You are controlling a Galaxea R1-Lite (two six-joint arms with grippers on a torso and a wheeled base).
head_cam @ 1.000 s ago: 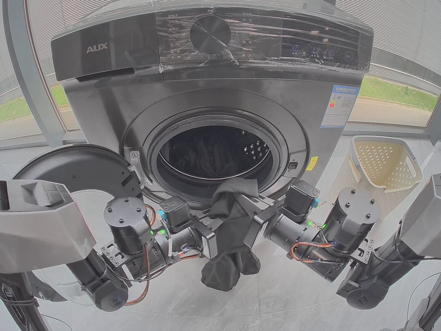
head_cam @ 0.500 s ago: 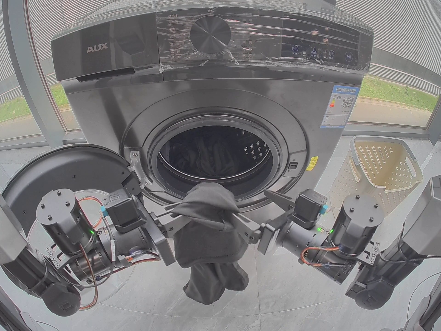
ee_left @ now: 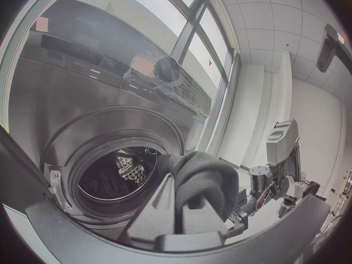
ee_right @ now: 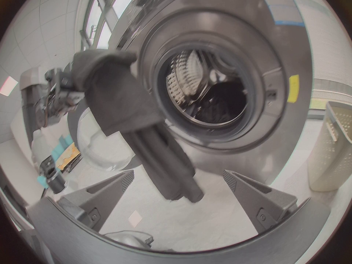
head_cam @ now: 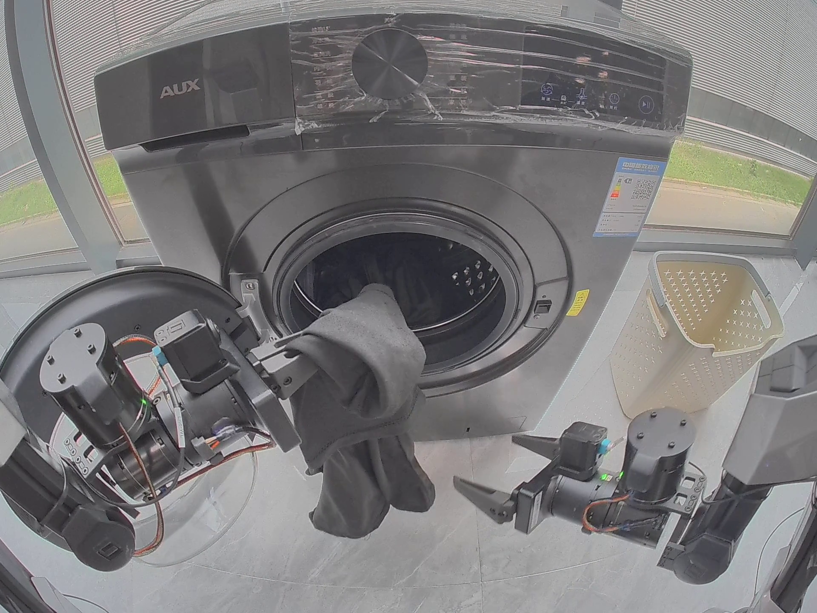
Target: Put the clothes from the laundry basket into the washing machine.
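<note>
A dark grey garment [head_cam: 366,385] hangs from my left gripper [head_cam: 285,359], which is shut on its upper fold. Its top edge drapes against the lower left rim of the washing machine's round opening [head_cam: 400,291], and the rest dangles toward the floor. In the left wrist view the fingers [ee_left: 167,206] pinch the cloth [ee_left: 205,176] just before the drum [ee_left: 113,173]. My right gripper [head_cam: 489,466] is open and holds nothing, low above the floor to the right of the garment. From the right wrist, its gripper [ee_right: 176,178] faces the hanging garment [ee_right: 124,99]. Dark clothes lie inside the drum [ee_right: 220,99].
The machine's door [head_cam: 128,317] stands swung open on the left, behind my left arm. A cream laundry basket [head_cam: 706,334] sits on the floor to the right of the machine, and no clothes show in it. Grey tiled floor lies below the opening.
My right gripper has let go of the garment and dropped back down and to the right. The left gripper has lifted the garment up to the rim of the opening.
</note>
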